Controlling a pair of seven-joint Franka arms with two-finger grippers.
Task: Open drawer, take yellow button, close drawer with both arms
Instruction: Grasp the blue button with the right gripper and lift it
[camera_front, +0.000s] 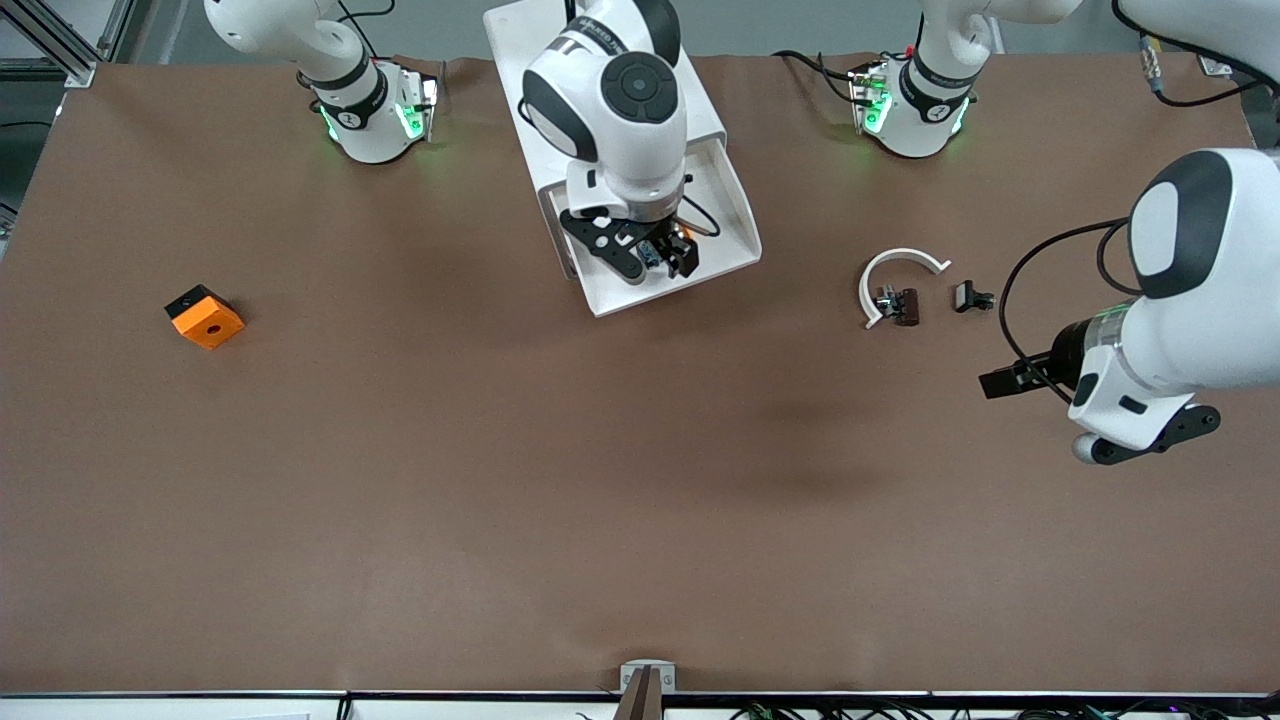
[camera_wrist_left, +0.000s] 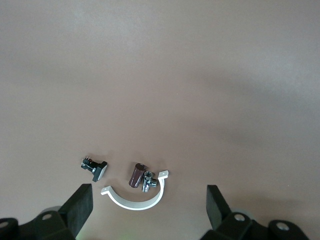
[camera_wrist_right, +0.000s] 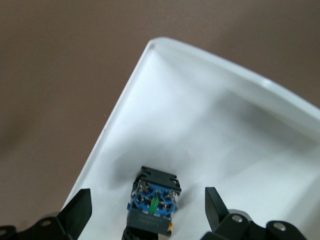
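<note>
Right claw (camera_wrist_right: 145, 212) spread wide astride blue-based orange button (camera_wrist_right: 152, 202) in pulled-out white drawer tray (camera_front: 735, 215), ready to pinch; left claw (camera_wrist_left: 150, 210) agape, waiting over brown surface (camera_front: 500, 450).

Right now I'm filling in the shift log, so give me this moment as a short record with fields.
drawer: top one of the white cabinet, pulled out
button: lying in the drawer, not gripped
right gripper: open, over the drawer, fingers either side of the button
left gripper: open, waiting over the table at the left arm's end
under left gripper: white curved clip, small brown part, black clip
orange block: on the table toward the right arm's end
</note>
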